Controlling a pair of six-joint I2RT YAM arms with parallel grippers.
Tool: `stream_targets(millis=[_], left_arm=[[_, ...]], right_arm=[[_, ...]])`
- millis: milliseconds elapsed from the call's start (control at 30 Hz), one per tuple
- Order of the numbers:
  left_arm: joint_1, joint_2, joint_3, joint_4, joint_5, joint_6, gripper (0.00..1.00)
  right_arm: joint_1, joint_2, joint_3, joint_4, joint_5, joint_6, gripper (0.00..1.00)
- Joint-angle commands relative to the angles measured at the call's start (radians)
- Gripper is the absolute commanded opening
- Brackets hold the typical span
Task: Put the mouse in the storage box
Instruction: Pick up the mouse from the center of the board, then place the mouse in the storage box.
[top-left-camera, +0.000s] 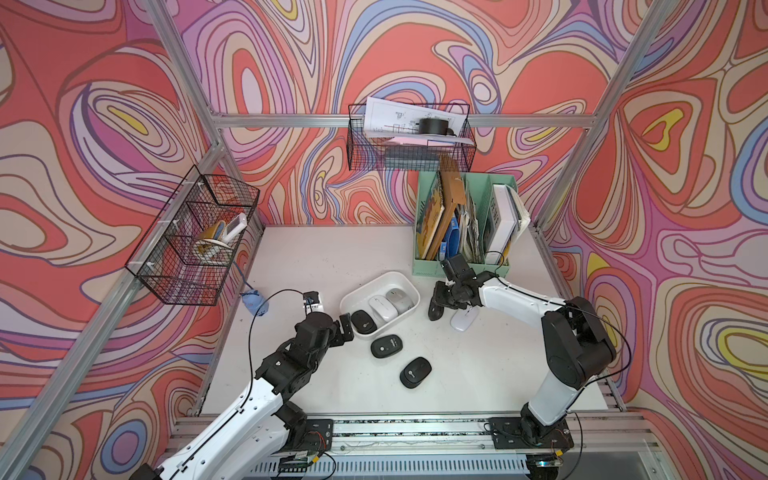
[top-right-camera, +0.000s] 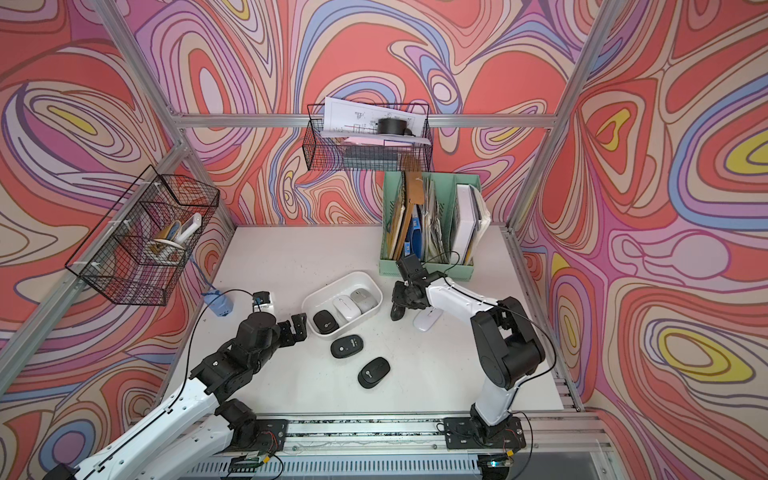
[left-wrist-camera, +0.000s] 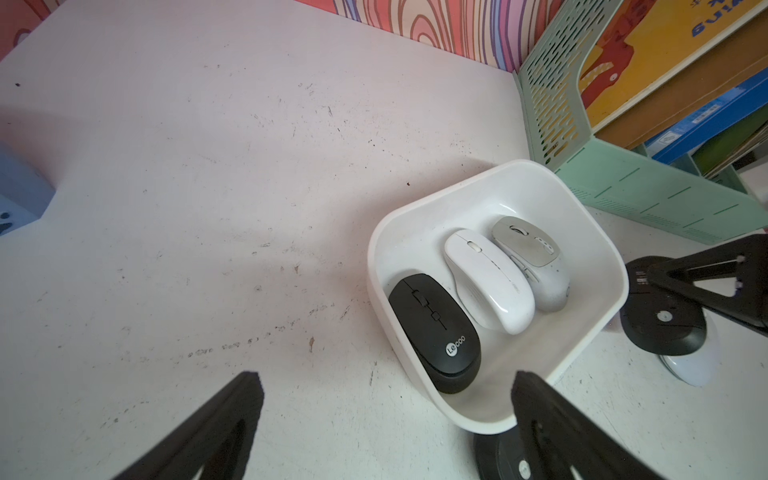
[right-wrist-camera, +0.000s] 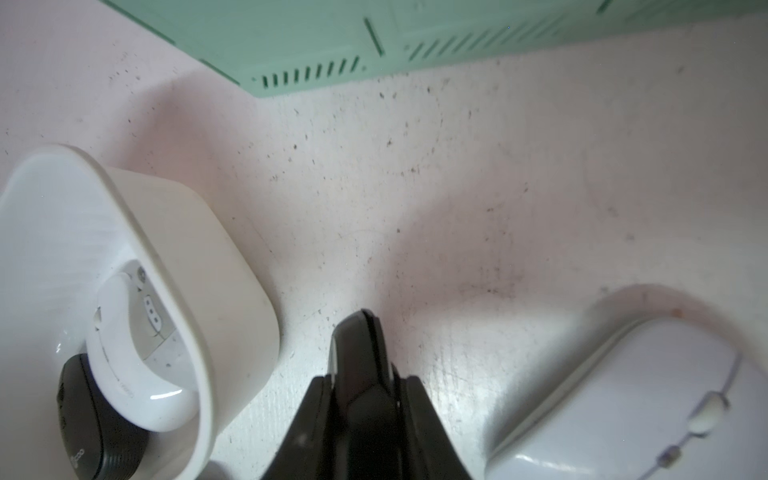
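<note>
The white storage box (top-left-camera: 390, 276) (top-right-camera: 353, 276) lies mid-table with a black mouse (left-wrist-camera: 432, 332), a white one (left-wrist-camera: 486, 282) and a grey one (left-wrist-camera: 532, 262) inside. Just right of the box, my right gripper (top-left-camera: 438, 301) (right-wrist-camera: 368, 380) is shut on another black mouse (top-left-camera: 435, 311) (right-wrist-camera: 359, 345), which stands on edge between the fingers. My left gripper (top-left-camera: 347, 328) (left-wrist-camera: 386, 382) is open and holds nothing, close to the box's near left corner.
Two black mice (top-left-camera: 386, 345) (top-left-camera: 415, 372) lie in front of the box. A white mouse (top-left-camera: 463, 319) sits under my right arm. The mint-green file organizer (top-left-camera: 424, 268) stands at the back right. Wire baskets (top-left-camera: 195, 237) (top-left-camera: 409, 137) hang on the walls. A blue object (top-left-camera: 254, 303) lies at the left.
</note>
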Motion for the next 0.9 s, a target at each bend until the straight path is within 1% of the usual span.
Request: stream_targets(millis=[0,100,200,333,467,600,733,867], left_arm=[[0.006,-0.028,-0.004,-0.011,-0.034,-0.022,0.99],[0.006,-0.053,-0.020,-0.023,-0.056,-0.035,0.99],[0.007,-0.079,-0.029,-0.038,-0.077,-0.045,0.99],[0.007,-0.113,-0.041,-0.048,-0.101,-0.040,0.99],[0.006,-0.144,-0.052,-0.072,-0.131,-0.043,0.99],[0.007,-0.179,-0.066,-0.088,-0.137,-0.048,0.99],[0.007,-0.203,-0.079,-0.097,-0.149,-0.051,0.99],[0.010,-0.209,-0.082,-0.100,-0.156,-0.051,0.99]], right_arm=[[0.045,-0.043,0.096,-0.098,0.141,-0.103,0.17],[0.122,-0.013,0.196,-0.165,0.248,-0.165,0.18],[0.211,0.047,0.305,-0.227,0.362,-0.213,0.18],[0.282,0.156,0.435,-0.268,0.440,-0.265,0.18],[0.334,0.251,0.561,-0.313,0.512,-0.348,0.17],[0.369,0.351,0.683,-0.368,0.594,-0.436,0.17],[0.386,0.437,0.760,-0.406,0.674,-0.507,0.19],[0.391,0.512,0.818,-0.448,0.741,-0.546,0.19]])
